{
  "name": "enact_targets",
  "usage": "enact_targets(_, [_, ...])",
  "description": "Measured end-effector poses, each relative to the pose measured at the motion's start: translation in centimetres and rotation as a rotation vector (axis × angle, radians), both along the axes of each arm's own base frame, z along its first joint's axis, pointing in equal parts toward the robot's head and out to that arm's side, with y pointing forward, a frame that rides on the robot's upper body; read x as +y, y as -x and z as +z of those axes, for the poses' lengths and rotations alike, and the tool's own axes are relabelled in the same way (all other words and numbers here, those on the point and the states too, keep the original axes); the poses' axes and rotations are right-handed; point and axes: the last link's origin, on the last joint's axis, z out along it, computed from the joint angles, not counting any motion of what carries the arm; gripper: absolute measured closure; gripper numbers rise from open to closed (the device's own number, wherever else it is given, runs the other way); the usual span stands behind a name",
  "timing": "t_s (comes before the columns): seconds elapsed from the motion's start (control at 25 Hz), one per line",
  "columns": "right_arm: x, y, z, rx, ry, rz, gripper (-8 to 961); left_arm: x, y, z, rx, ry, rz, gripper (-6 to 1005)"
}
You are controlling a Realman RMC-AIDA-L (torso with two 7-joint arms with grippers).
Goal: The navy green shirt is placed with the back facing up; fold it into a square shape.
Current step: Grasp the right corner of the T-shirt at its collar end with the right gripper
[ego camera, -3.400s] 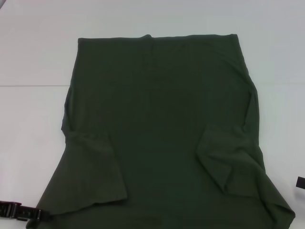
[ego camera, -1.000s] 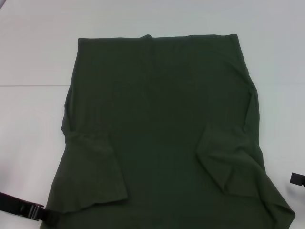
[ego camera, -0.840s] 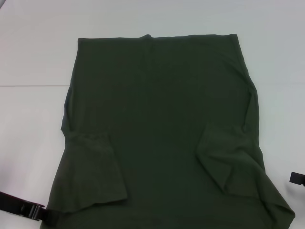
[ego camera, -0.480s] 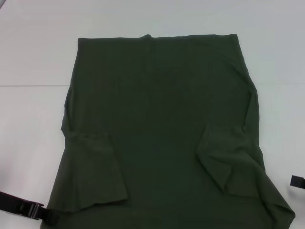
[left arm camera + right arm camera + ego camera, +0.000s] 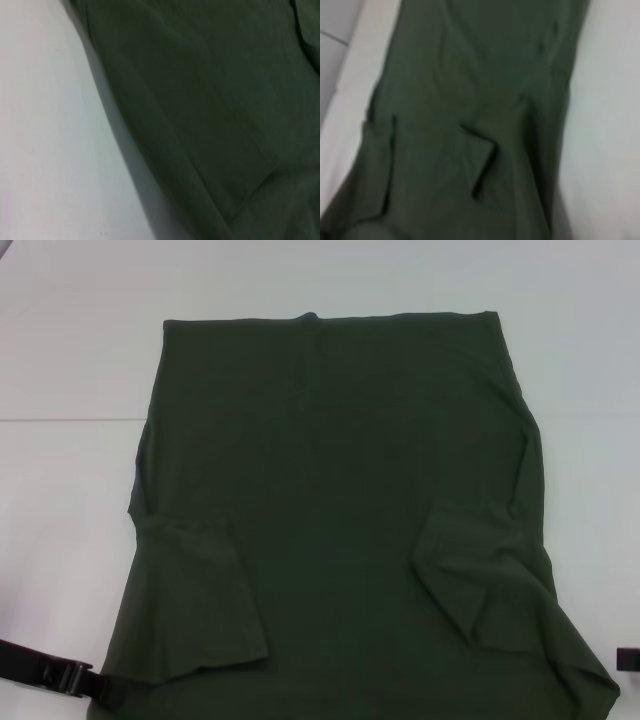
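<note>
Flanking shirt (image 5: 330, 490): both pincers, table (image 5: 70, 340).

The head camera looks forward and down from above, taking in most of the navy green shirt (image 5: 335, 510) spread on the white table (image 5: 70, 350); the near hem runs off the frame. The left wrist camera sits close over the shirt's left edge (image 5: 215, 100), with bare table beside it. The right wrist camera is farther back on the right, looking across the folded sleeves (image 5: 480, 165). All three views share the shirt and the table.
</note>
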Motion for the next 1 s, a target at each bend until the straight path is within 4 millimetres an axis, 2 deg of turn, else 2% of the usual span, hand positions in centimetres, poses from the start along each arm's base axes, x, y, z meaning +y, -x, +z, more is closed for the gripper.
enact_targets(0.24, [0.5,0.3,-1.4,-0.024,0.037,0.003,163,-0.1,0.0,0.0,-0.006,0.0,-0.004,973])
enact_targets(1.0, [1.6,1.6,-3.2,-0.034,0.094,0.049,162,0.1,-0.2,0.0,-0.007,0.002,-0.006,972])
